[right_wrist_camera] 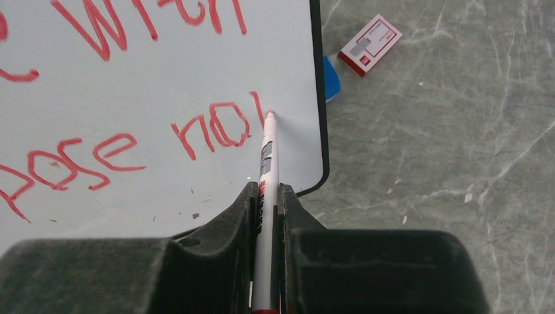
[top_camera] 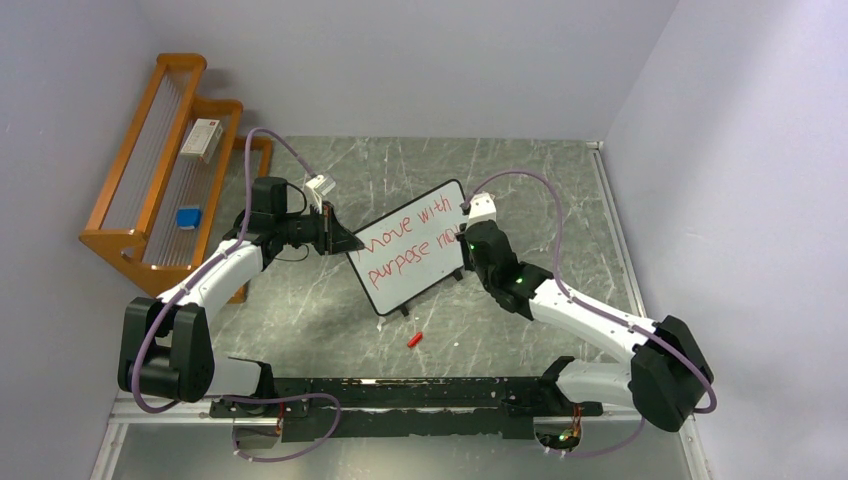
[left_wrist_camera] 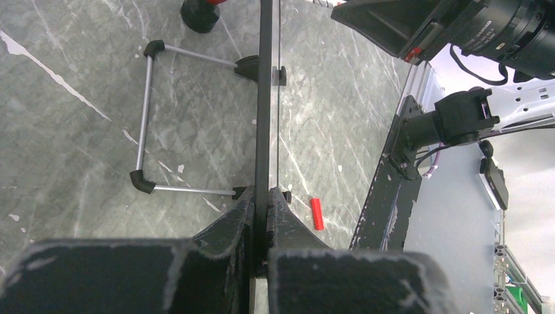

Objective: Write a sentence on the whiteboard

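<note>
The whiteboard [top_camera: 415, 245] stands tilted at the table's middle, with red writing "move with purpose no" and one more stroke. My left gripper [top_camera: 343, 238] is shut on its left edge; the left wrist view shows the black frame [left_wrist_camera: 264, 98] edge-on between the fingers, with the wire stand [left_wrist_camera: 145, 118] behind. My right gripper [top_camera: 468, 240] is shut on a white marker [right_wrist_camera: 267, 163]; its red tip touches the board [right_wrist_camera: 131, 98] just right of "no", near the lower right corner.
A red marker cap [top_camera: 415, 339] lies in front of the board and shows in the left wrist view [left_wrist_camera: 317, 213]. An orange wooden rack [top_camera: 160, 170] at the far left holds a white box [top_camera: 202, 138] and a blue eraser [top_camera: 188, 216]. The right wrist view shows a red-white box [right_wrist_camera: 370, 44].
</note>
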Controlling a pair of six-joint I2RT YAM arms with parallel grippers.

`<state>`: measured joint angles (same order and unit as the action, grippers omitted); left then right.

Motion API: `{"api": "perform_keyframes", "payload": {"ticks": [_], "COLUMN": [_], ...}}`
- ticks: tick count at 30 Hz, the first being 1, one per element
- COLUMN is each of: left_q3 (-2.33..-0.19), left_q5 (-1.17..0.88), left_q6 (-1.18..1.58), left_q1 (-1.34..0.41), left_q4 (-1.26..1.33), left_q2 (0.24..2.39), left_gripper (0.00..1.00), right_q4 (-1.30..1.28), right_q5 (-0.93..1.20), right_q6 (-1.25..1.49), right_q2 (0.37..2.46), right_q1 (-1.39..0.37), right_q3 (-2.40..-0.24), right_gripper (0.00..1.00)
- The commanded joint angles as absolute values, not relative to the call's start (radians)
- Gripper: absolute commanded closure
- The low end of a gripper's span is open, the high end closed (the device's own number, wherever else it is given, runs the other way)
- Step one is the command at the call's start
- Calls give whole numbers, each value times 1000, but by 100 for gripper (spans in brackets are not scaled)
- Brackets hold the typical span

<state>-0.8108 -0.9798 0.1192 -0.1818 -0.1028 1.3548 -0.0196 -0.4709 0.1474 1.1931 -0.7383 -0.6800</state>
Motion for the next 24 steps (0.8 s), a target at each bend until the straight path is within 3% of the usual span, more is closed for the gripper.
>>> {"api": "perform_keyframes", "payload": {"ticks": [1,24], "left_q3": [-782,-783], "left_q5": [-876,-861], "left_q6": [57,55], "left_q1": [-206,-206], "left_q4": [-212,-218], "left_q2": [1400,1401], "left_gripper": [95,95], "right_q4": [39,3], "right_q5": [-471,-458], "right_q6": [125,176], "right_q2": [1205,1173], "right_q1": [-724,-718], "right_q3": [-727,-636], "right_gripper": [100,100]}}
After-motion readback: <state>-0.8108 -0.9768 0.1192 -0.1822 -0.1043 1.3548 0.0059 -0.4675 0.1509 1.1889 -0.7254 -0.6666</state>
